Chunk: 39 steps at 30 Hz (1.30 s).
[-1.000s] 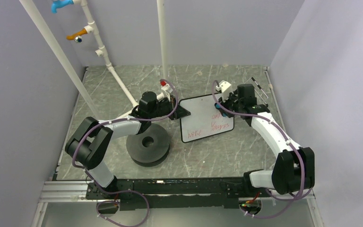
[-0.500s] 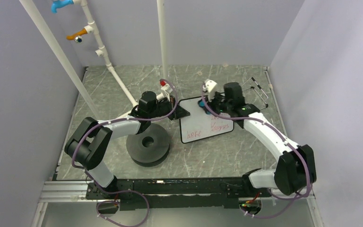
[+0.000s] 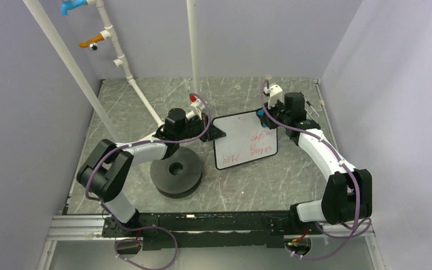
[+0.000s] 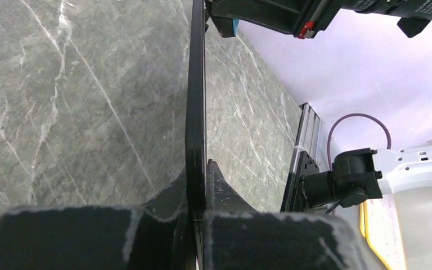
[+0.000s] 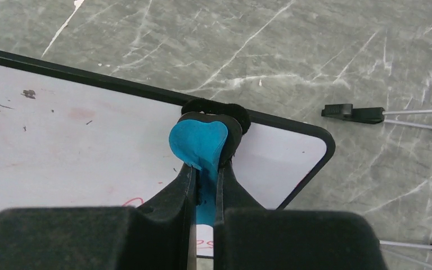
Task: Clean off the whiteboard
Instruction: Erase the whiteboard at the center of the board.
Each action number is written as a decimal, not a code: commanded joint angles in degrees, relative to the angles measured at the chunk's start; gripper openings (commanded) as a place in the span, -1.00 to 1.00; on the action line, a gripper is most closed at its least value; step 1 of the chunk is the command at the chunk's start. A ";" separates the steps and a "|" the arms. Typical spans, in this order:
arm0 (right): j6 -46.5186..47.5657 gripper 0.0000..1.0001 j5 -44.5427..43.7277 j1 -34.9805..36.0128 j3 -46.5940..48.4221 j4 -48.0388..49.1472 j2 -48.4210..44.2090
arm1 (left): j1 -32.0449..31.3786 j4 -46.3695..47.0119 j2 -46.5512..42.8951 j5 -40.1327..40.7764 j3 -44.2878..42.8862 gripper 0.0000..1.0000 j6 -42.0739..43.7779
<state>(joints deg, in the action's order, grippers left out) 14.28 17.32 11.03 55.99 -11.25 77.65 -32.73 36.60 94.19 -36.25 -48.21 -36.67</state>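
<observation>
The whiteboard (image 3: 242, 138) is held up over the table's middle, with red handwriting on its near half; the far part looks clean. My left gripper (image 3: 216, 133) is shut on the board's left edge, seen edge-on in the left wrist view (image 4: 196, 112). My right gripper (image 3: 266, 117) is shut on the blue-and-black eraser (image 5: 202, 143) and holds it on the board's far right corner (image 5: 292, 152). The eraser's black felt touches the board near its far edge.
A black disc (image 3: 175, 170) with a centre hole sits left of the board, under my left arm. A thin wire stand (image 5: 422, 121) lies right of the board by the right wall. White pipes (image 3: 140, 95) rise at the back left.
My right gripper swept the eraser left across the board's far part, then back right to the far right corner. Red writing at the upper right has thinned. The left arm held still.
</observation>
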 commanded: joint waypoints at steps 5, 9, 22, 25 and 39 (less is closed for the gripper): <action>1.16 -1.00 5.22 10.10 1.99 0.23 -0.93 | -0.91 5.99 -2.42 -3.69 -3.92 -1.00 0.09; 1.28 -1.00 6.36 17.38 7.64 -3.11 2.29 | -1.04 5.52 -1.92 -3.81 -4.50 -1.00 -0.04; 5.32 -1.00 3.68 2.28 1.01 -5.92 -1.08 | -0.07 3.12 -3.78 -2.81 -3.99 -1.00 1.70; 16.17 -1.00 3.60 1.66 -4.78 -6.17 -4.37 | 0.60 1.92 -4.38 -3.14 -4.14 -1.00 2.70; 26.55 -1.00 0.85 8.41 -12.21 -2.72 -7.10 | 2.24 -2.93 -5.66 -6.01 -6.23 -1.00 7.20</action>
<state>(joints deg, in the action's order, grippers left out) 44.58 24.16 19.79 40.56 -20.38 70.00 -30.61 29.02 92.07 -38.98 -51.42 -30.59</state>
